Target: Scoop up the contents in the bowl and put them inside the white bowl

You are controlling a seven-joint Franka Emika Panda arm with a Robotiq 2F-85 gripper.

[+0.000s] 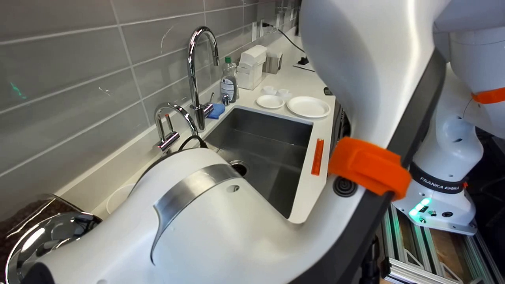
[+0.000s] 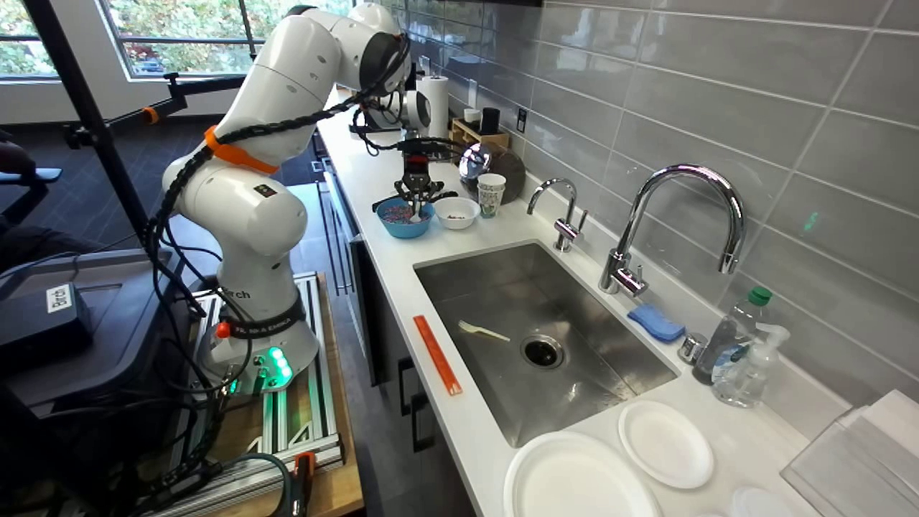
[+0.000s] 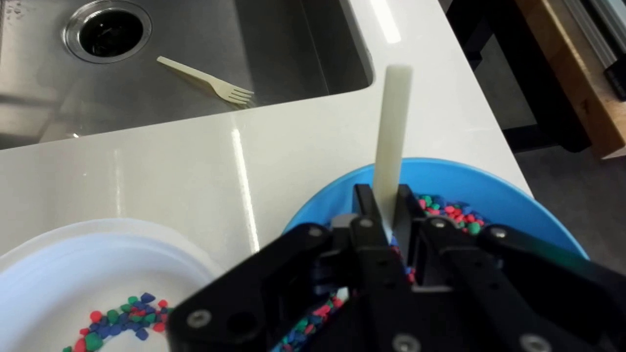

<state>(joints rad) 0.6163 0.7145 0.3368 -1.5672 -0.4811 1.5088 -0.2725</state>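
Note:
In the wrist view my gripper (image 3: 384, 198) is shut on the pale handle of a utensil (image 3: 392, 122), which sticks up past the fingertips. The blue bowl (image 3: 469, 181) lies right under the jaws, and the utensil's lower end (image 2: 416, 217) reaches down into it in an exterior view; its shape there is too small to make out. Multicoloured contents (image 3: 452, 215) cover the blue bowl's bottom, partly hidden behind my fingers. Beside it stands the white bowl (image 3: 112, 232), with a scattering of the same bits (image 3: 122, 318) inside. My arm blocks the bowls in an exterior view.
Close to the white bowl stand a patterned cup (image 2: 490, 195) and a shiny metal pan (image 2: 474, 162). A sink (image 3: 313, 44) opens in the counter near the bowls, with a pale fork (image 3: 222, 89) lying in it. A small faucet (image 2: 567, 222) rises behind the sink's edge.

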